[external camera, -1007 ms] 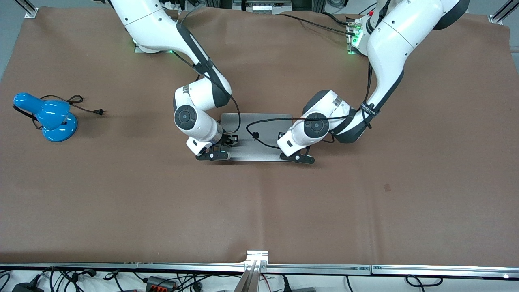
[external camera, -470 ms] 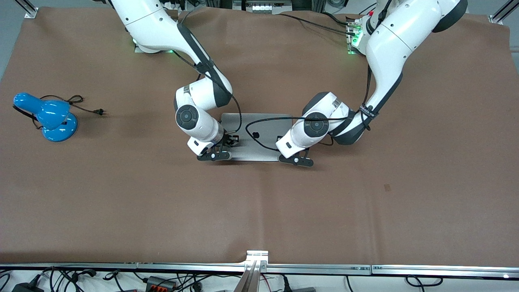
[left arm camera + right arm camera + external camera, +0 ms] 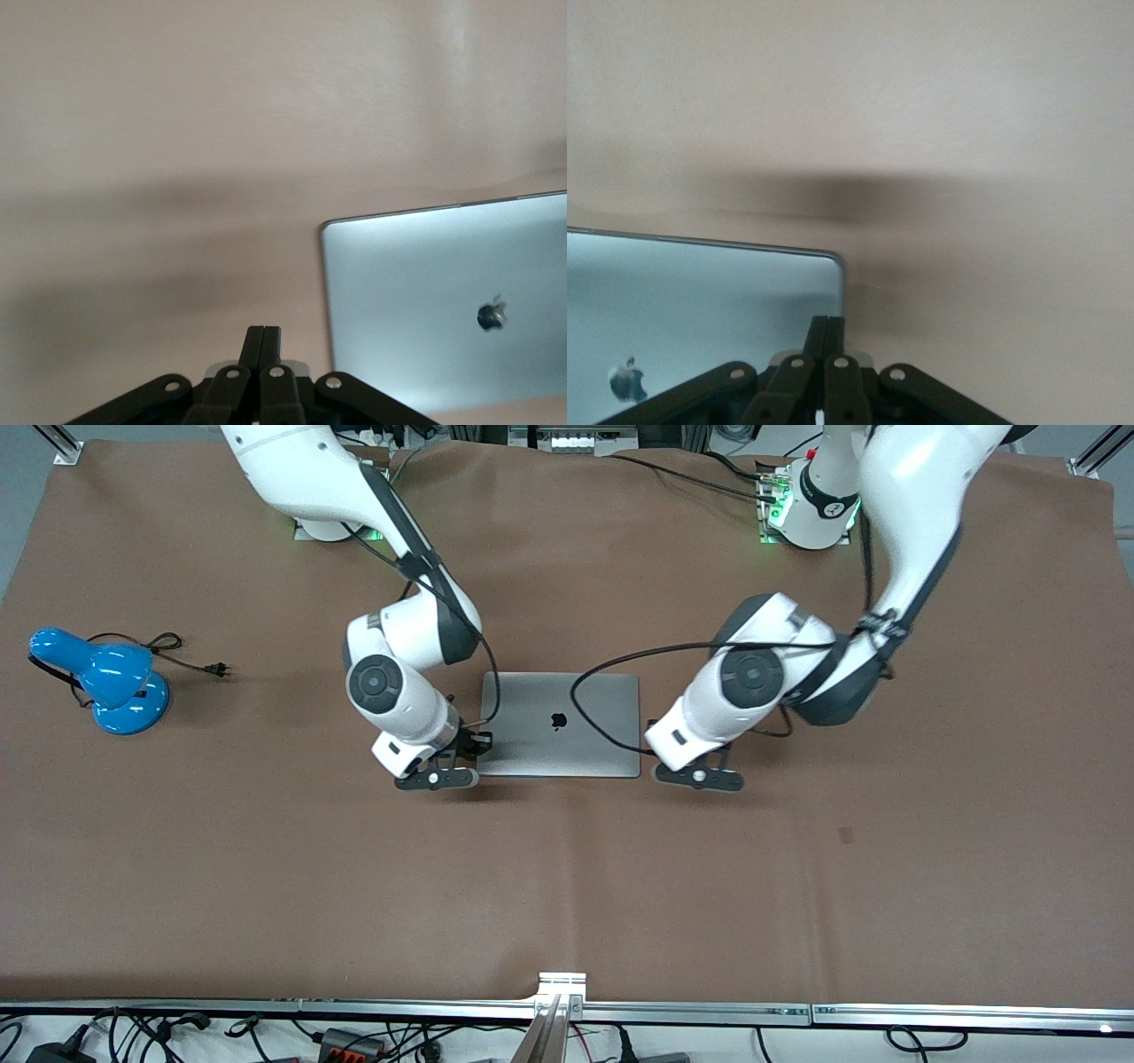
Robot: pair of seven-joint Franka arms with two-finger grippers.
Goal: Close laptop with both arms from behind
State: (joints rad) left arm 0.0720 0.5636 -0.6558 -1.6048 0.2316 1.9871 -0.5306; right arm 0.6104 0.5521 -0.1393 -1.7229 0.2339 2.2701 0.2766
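The laptop (image 3: 560,724) is lying flat and shut in the middle of the frame on the brown surface (image 3: 567,886), lid up with the black logo showing, its long axis running across the picture from one arm's end toward the other. Judged from this, the closing itself looks done, and what remains is for the arms to clear away.

The left gripper (image 3: 699,777) is sitting just right of the laptop's lower right corner in the front view, over bare surface and not over the lid. Its jaws are pressed together, with nothing between them, as the left wrist view shows (image 3: 264,341); there the lid (image 3: 447,305) is filling the lower right of the frame, off to one side of the jaws.

The right gripper (image 3: 437,779) is mirroring this just left of the lower left corner, also off the lid. Its jaws are likewise together and empty (image 3: 827,332), with the lid's corner (image 3: 700,310) in the lower left of that frame.

So the laptop is lying between the two grippers, each about equally close to its own short edge. Any retreat should probably be going up and outward, away from those edges.

A blue desk lamp (image 3: 106,680) is standing at the left of the frame, well apart.
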